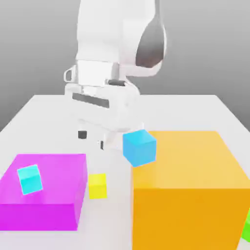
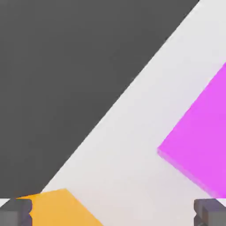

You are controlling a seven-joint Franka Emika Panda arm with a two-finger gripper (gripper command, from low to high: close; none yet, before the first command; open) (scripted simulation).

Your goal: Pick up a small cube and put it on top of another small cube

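Pale table (image 1: 176,110) under a plain grey backdrop. Nearest, toward the exterior view's right edge, a sliver of green block (image 1: 247,227). Next, low on the table, the yellow cube (image 1: 97,186), squarely set, almost face-on to the exterior view, in the gap between magenta block (image 1: 39,215) and orange block (image 1: 190,215), close beside the magenta side. Up on the magenta top, slightly askew, the cyan cube (image 1: 30,179); at the orange block's edge on the exterior view's left, the light blue cube (image 1: 139,148), contact beneath hard to tell. Farther back and higher, the claw (image 1: 92,140), wide open and empty, well apart from the yellow cube. From claw to cube, then: down and forward, toward the exterior view's near side, with only a slight shift to its right. Worth bringing forward first, before any descent; likely worth turning too, given block edges running diagonally across the hand view. Main risk in so narrow a gap: a knock against the magenta wall. Behind everything, the white arm (image 1: 100,36).
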